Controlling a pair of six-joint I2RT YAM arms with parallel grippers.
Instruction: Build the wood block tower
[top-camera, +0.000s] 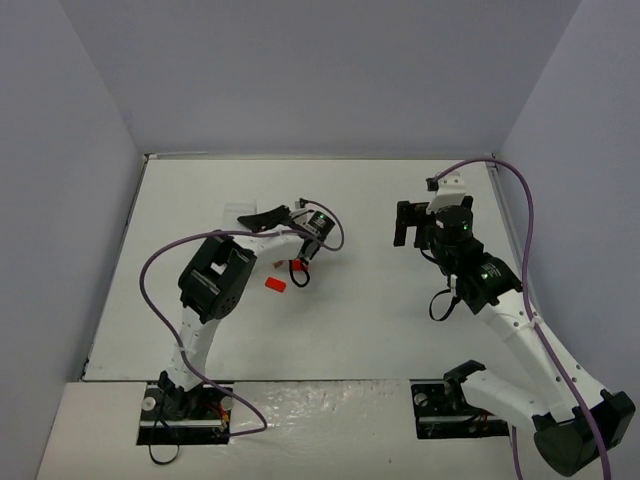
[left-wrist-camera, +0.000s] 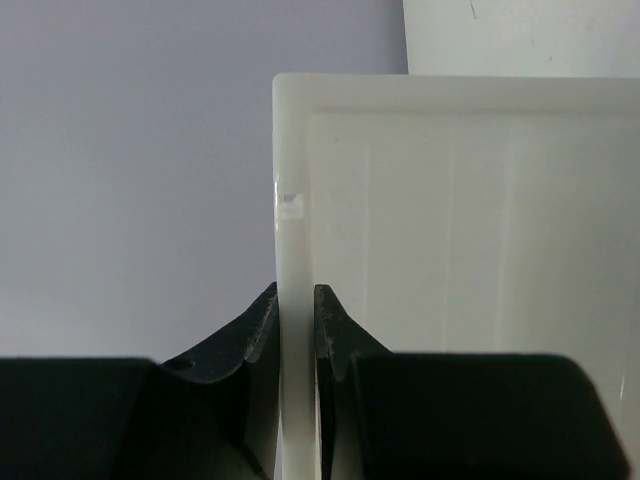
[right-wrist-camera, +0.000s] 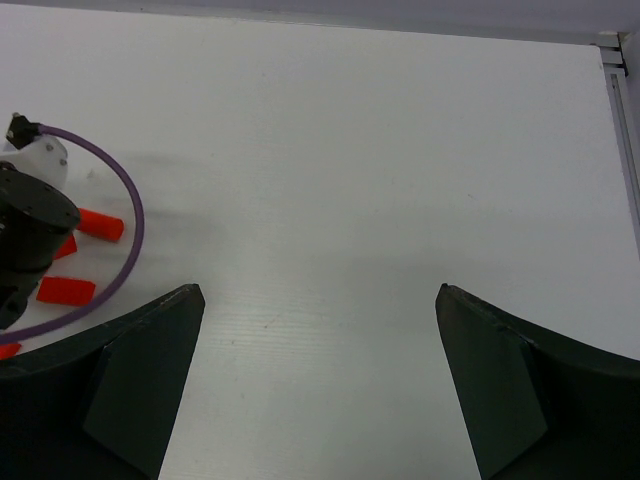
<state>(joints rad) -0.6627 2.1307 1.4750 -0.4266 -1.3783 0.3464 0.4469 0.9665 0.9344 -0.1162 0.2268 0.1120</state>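
Note:
Several small red-orange blocks lie loose on the table below the left wrist: one (top-camera: 275, 285) in the open, another (top-camera: 298, 266) half hidden by the arm. The right wrist view shows them at its left edge (right-wrist-camera: 100, 224), (right-wrist-camera: 66, 290). No stacked tower is visible. My left gripper (left-wrist-camera: 296, 290) is shut on the side wall of the white plastic tray (left-wrist-camera: 450, 200), one finger on each side of the wall. From above, this gripper (top-camera: 262, 216) holds the tray (top-camera: 238, 209) at the back left. My right gripper (right-wrist-camera: 320, 290) is open over bare table, holding nothing; from above it (top-camera: 405, 225) hovers at the right.
The white table (top-camera: 350, 320) is enclosed by grey walls at the back and both sides. A purple cable (right-wrist-camera: 125, 200) loops from the left wrist over the blocks. The table's raised right edge (right-wrist-camera: 625, 110) shows in the right wrist view.

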